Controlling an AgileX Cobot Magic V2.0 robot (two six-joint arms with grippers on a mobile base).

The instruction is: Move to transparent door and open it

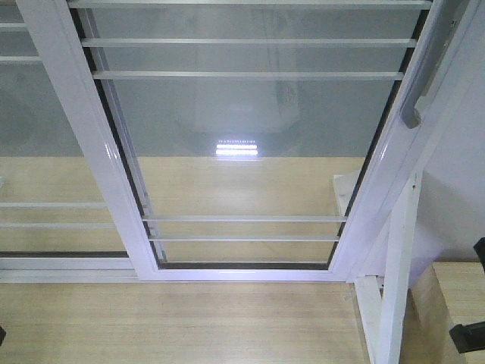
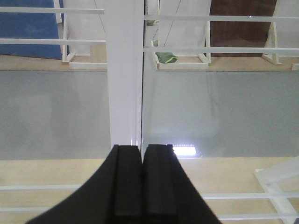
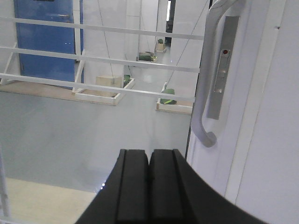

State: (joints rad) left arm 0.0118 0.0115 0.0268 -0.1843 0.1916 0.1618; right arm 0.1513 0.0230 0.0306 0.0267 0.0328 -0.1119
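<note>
The transparent door (image 1: 250, 136) fills the front view: a clear glass panel in a white frame with thin white bars across it. Its curved silver-grey pull handle (image 1: 421, 83) runs along the right frame. In the right wrist view the handle (image 3: 205, 88) and its lock plate (image 3: 220, 65) stand just ahead and to the right of my right gripper (image 3: 149, 154), which is shut and holds nothing. My left gripper (image 2: 142, 148) is also shut and empty, and faces the white frame post (image 2: 125, 70) at the door's left edge.
A second white-framed glass panel (image 1: 38, 152) without a handle sits to the left. A white wall (image 1: 455, 212) and a white strut (image 1: 398, 280) stand to the right, above a wooden block (image 1: 447, 311). Behind the glass are a blue door (image 3: 44, 37) and low white frames with green things (image 2: 167, 58).
</note>
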